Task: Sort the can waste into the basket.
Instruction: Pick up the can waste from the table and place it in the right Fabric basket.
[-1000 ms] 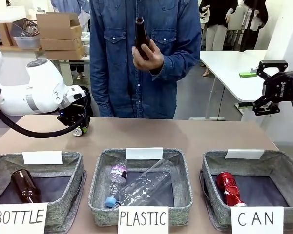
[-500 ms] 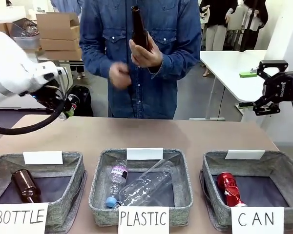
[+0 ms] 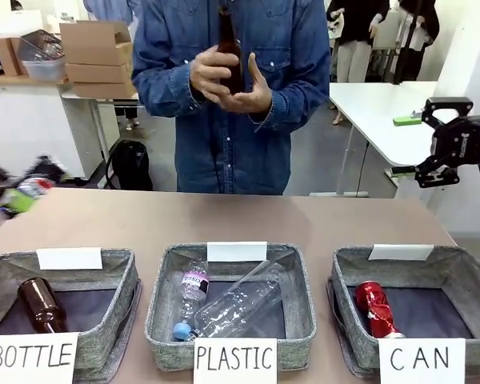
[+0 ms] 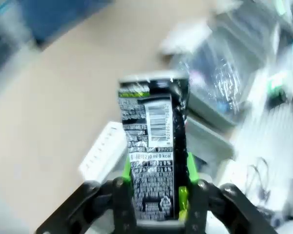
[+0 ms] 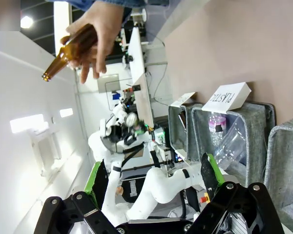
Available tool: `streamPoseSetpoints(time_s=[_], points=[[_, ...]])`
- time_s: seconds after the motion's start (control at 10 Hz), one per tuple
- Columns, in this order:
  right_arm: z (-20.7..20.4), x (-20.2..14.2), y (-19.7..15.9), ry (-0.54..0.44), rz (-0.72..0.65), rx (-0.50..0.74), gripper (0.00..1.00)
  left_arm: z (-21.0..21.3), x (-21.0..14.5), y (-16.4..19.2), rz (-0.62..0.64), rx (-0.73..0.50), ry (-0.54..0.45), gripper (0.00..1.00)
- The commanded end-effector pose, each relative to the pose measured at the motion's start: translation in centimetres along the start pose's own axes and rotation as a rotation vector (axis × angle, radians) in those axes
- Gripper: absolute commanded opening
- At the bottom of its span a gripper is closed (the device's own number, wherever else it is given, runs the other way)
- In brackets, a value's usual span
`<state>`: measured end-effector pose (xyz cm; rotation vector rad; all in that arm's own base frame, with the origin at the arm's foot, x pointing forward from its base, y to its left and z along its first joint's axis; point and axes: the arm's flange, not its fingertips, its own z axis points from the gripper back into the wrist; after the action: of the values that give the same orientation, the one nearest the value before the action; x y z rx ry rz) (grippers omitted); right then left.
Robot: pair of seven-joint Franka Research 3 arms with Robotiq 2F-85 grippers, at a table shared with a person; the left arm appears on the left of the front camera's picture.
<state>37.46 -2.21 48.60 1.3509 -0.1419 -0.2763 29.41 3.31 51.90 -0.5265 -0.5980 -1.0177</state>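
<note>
Up close, left claw clamped on black can, barcode showing, frontally, right claw agape, empty

- The left gripper is blurring at the front view's left edge.
- The base of the black and silver can is sitting hidden, probably between the pads.

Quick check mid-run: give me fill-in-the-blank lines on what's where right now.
The left gripper is ___ on the black can.
The red can lies in the basket signed ___.
The person's hands hold a brown ___.
The right gripper is ___.
Missing: shut; CAN; bottle; open.
</note>
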Motion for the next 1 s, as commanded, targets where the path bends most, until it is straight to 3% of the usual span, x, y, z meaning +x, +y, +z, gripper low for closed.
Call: streamPoseSetpoints(time_s=[0.0,0.1,0.2,0.4,0.5,0.7,0.9], points=[[0.3,0.1,-0.1,0.008,0.022,-0.001,1.00,1.0,-4.6,-3.4,-0.426,-0.181,-0.016,0.00],[0.3,0.1,-0.1,0.008,0.022,-0.001,1.00,1.2,-4.9,-3.4,-0.558,-0.278,-0.002,0.00],[0.3,0.1,-0.1,0.008,0.022,-0.001,1.00,1.8,-1.6,-2.1,-0.157,-0.069,0.009,0.00],[0.3,0.1,-0.1,0.008,0.022,-0.001,1.00,1.8,-1.6,-2.1,-0.157,-0.069,0.009,0.00],[0.3,0.1,-0.1,0.008,0.022,-0.001,1.00,2.5,-3.0,-3.1,-0.265,-0.124,0.017,0.44],[0.3,0.1,-0.1,0.008,0.022,-0.001,1.00,8.7,-6.1,-1.8,-0.477,-0.362,-0.226,0.44],[0.3,0.1,-0.1,0.008,0.022,-0.001,1.00,14.4,-9.3,-1.7,-0.506,-0.387,-0.299,0.44]])
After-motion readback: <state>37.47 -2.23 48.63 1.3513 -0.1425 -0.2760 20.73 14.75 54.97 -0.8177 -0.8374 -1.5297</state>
